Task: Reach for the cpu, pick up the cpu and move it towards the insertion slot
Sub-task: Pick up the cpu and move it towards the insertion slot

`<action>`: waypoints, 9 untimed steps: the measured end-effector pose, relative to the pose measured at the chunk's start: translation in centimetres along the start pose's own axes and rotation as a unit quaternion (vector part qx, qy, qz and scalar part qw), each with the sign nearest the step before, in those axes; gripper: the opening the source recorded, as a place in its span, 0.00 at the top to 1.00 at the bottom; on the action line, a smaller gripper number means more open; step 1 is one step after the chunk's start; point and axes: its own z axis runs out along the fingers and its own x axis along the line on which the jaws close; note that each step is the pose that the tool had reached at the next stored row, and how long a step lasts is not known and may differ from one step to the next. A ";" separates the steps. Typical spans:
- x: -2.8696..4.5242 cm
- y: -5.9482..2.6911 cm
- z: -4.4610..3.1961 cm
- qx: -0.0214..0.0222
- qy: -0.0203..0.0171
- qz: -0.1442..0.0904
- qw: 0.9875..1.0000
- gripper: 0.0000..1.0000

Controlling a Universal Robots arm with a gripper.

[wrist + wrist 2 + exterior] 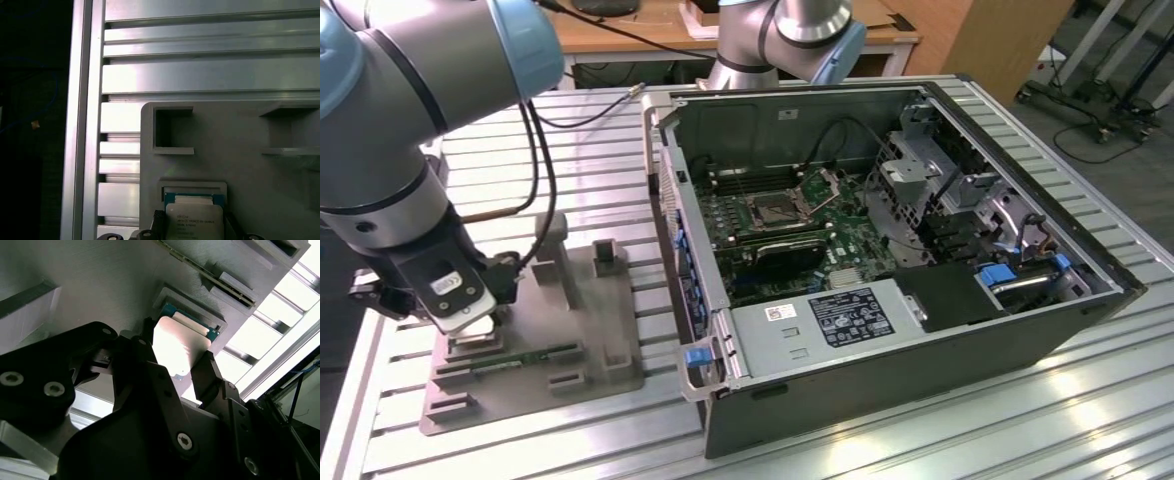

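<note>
Over the grey tray (600, 340) at the exterior view's left, we see the gripper (177, 344), its jaws apparently pinching the cpu (182, 337) by its edges.

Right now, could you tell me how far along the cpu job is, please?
Done: the reach. The end effector is down at the grey tray. In hand: the pick-up. Its fingers press two opposite edges of the cpu, though I cannot tell whether it is clear of its recess. Left: the move to the insertion slot.
</note>
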 end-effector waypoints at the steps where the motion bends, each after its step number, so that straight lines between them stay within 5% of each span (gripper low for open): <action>1: 0.00 0.01 -0.11 0.000 0.000 0.000 1.000 0.46; 9: 0.00 0.08 -1.16 -0.002 0.000 0.000 1.000 0.46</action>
